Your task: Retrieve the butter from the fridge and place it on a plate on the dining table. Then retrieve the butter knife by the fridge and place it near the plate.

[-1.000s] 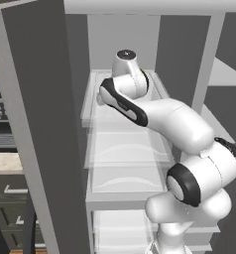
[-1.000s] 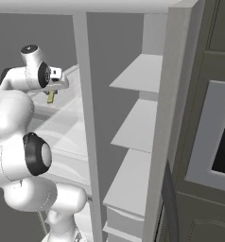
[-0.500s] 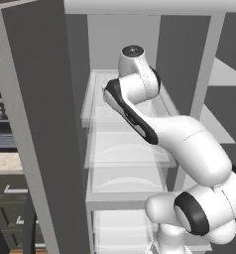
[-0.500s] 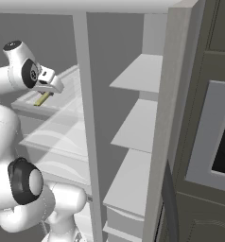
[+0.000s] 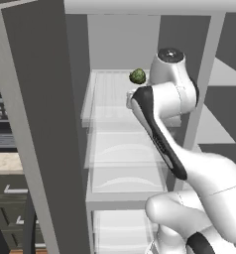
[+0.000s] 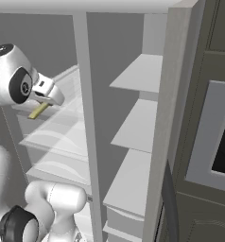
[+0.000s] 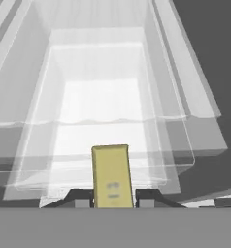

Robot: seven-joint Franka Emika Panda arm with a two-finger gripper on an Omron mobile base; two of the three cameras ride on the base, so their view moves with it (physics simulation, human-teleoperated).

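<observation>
I am looking into the open fridge (image 5: 45, 124): white shelves and clear drawers (image 7: 100, 140) are sitting stacked, and a small green item (image 5: 137, 76) is resting on the upper shelf to the left of the arm's elbow. The centre divider (image 6: 88, 132) is standing at 3 o'clock of the gripper (image 7: 111, 202). The gripper is holding the butter (image 7: 111, 175) narrowly between its fingers, above the drawers.

Small green lumpy obj (image 5: 137, 76), prob. veg, sits at back of upper shelf. Dark cabinet (image 6: 206, 142) stands to the right w/ grey-framed microwave (image 6: 213, 149) set in its front. On far left, a beige counter (image 5: 5, 162) over dark drawers (image 5: 8, 208) w/ light handles.
</observation>
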